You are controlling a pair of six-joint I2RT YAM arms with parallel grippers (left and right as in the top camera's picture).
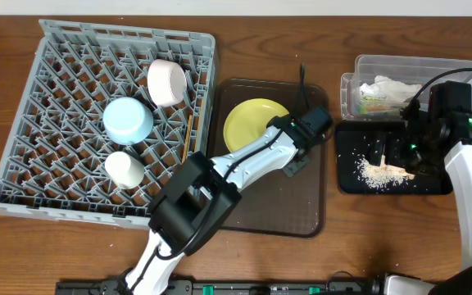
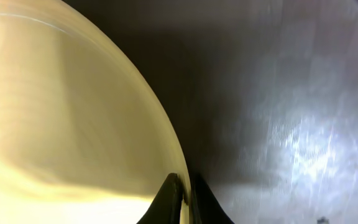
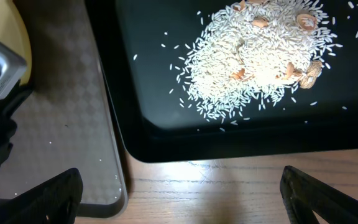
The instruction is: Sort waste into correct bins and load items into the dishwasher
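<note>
The left gripper (image 2: 183, 182) has its jaws clamped on the yellow plate (image 2: 61, 112) rim; the right gripper (image 3: 180, 186), jaws wide apart, hangs over the black tray (image 3: 154, 127).

The grey rack (image 1: 56, 57) holds a blue bowl (image 1: 128, 120), cream bowl (image 1: 167, 82), white cup (image 1: 124, 169) and chopsticks (image 1: 188, 135); the yellow plate (image 1: 251, 123) lies just beside it, napkin (image 1: 392, 88) in the clear tub (image 1: 383, 59), rice (image 1: 381, 172) on the black tray (image 1: 351, 156).

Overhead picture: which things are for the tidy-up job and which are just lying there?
For the job: plate, blue bowl, cream bowl, cup, chopsticks, rack, rice, napkin, clear tub, black tray.
Just lying there: brown tray.
</note>
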